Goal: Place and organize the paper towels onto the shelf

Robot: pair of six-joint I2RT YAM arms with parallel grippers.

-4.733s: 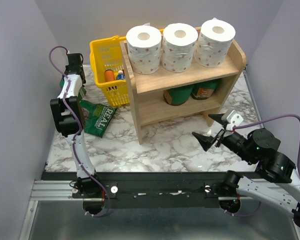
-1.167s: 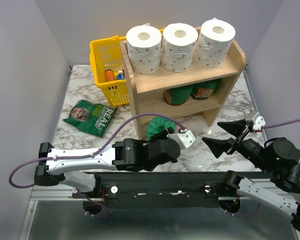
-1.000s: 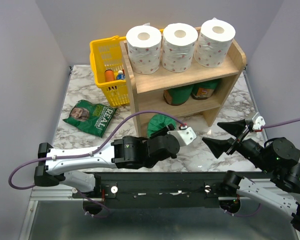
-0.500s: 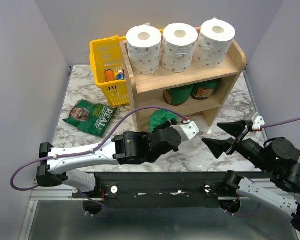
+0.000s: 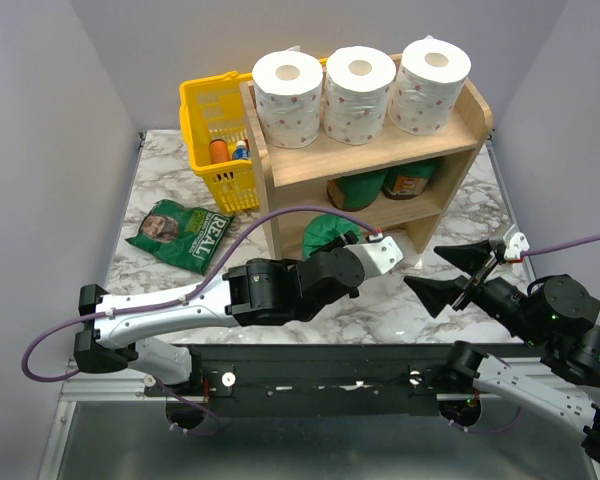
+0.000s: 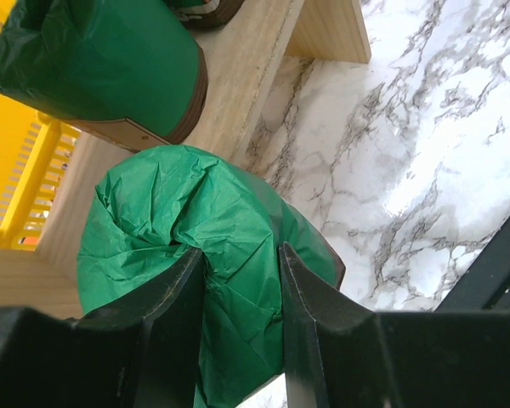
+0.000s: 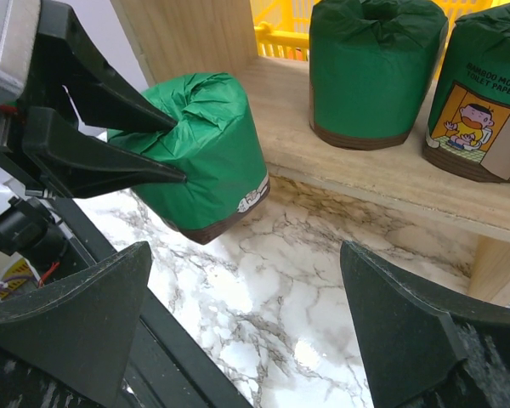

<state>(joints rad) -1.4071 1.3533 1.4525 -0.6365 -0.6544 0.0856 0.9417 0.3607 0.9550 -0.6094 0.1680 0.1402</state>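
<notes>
My left gripper is shut on the crumpled top of a green-wrapped paper towel roll and holds it in the air, tilted, at the front edge of the wooden shelf's lower tier; it also shows in the left wrist view and the right wrist view. Two more green rolls stand on the lower tier. Three white dotted rolls stand on the top tier. My right gripper is open and empty to the right of the shelf.
A yellow basket with bottles stands left of the shelf. A flat green bag marked "REAL" lies on the marble table at the left. Grey walls close in on both sides.
My left arm has swung in from the far left, taken the green roll, and moved it up and to the right, toward the shelf's lower tier. The right arm has drawn back to the right.
</notes>
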